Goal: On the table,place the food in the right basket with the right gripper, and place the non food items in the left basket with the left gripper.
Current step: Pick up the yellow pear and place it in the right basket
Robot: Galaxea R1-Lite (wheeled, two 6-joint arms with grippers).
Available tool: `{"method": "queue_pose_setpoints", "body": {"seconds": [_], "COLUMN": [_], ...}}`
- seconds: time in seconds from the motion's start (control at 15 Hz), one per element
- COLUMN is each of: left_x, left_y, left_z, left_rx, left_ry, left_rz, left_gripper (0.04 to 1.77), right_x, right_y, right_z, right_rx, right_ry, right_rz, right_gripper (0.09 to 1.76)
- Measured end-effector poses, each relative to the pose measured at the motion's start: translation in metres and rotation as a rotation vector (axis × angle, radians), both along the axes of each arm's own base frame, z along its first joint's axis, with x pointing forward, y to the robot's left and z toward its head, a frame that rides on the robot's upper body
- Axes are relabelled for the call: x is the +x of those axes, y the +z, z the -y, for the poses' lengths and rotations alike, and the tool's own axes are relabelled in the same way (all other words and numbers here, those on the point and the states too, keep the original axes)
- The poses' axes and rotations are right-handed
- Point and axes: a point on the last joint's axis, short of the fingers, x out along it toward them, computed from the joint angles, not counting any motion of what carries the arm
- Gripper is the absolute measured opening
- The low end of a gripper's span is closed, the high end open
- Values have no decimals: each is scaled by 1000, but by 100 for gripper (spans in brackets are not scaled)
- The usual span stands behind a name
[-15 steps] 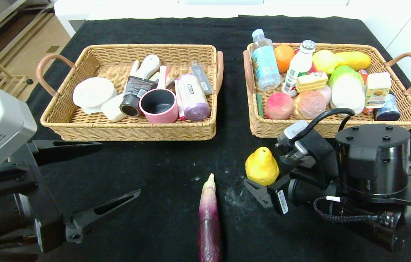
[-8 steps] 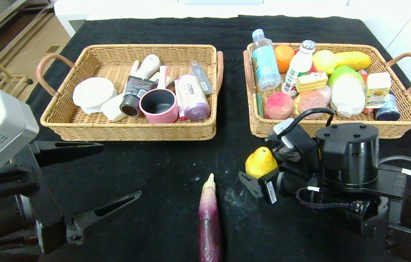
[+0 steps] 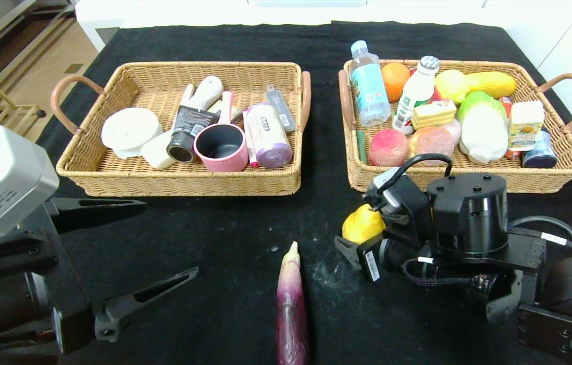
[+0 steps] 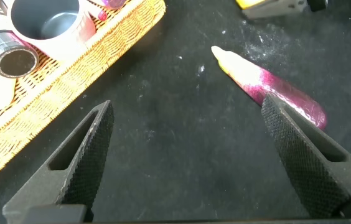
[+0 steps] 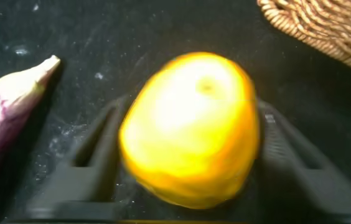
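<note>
Black arms, grey wrist box [image 3: 4,177], looped cables.

A black-draped desk [image 3: 225,223] carries two wicker baskets [image 3: 184,180] [image 3: 468,177] side by side. Nearer lie a purple eggplant [image 3: 291,309] and a yellow pear [image 3: 361,225].

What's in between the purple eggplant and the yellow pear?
Only bare black table with white scuffs lies between the eggplant and the pear, plus one finger of the right gripper beside the pear; the head view shows it.
</note>
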Motion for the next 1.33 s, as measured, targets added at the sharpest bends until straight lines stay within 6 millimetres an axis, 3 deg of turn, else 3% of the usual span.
{"method": "queue_pose_setpoints", "body": {"seconds": [0.13, 0.8, 1.33], "left_x": [0, -1, -1], "left_y": [0, -2, -2], "left_z": [1, 2, 2], "left_rx": [1, 3, 4], "left_ry": [-6, -12, -11], "left_rz": [-2, -6, -8], "left_gripper": [172, 172, 172], "right_x": [0, -4, -27], "right_y": [0, 5, 48], "right_z": [0, 3, 22], "right_rx": [0, 9, 79], "right_ry": [0, 6, 18], "right_rz": [-1, 7, 118], "right_gripper": [120, 118, 118]}}
